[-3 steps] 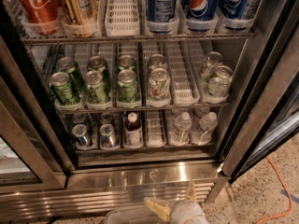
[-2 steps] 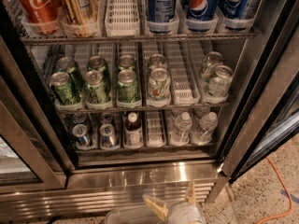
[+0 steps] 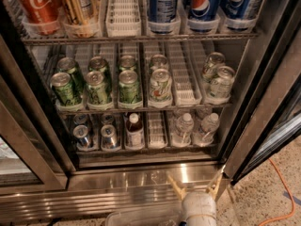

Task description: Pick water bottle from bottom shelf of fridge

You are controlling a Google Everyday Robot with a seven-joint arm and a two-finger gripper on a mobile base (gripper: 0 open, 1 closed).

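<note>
While our gripper (image 3: pixel 195 188) hangs, jaws apart, before the fridge (image 3: pixel 117 182) base, we could clip the bottom shelf (image 3: pixel 155 150) lip — or topple the water bottle (image 3: pixel 183 125) against its twin (image 3: pixel 207 126)

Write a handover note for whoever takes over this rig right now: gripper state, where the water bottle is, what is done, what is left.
Gripper: the two-finger gripper is open and empty. It sits low in front of the ribbed steel base panel of the large stainless-steel fridge, outside the shelves.
Things: two small clear ribbed plastic water bottles with white caps stand upright side by side at the right end of the bottom wire shelf. To their left is a white slotted lane tray, then a dark-liquid bottle.
Done: nothing is grasped.
Left: reach in, grip one bottle, withdraw.
</note>
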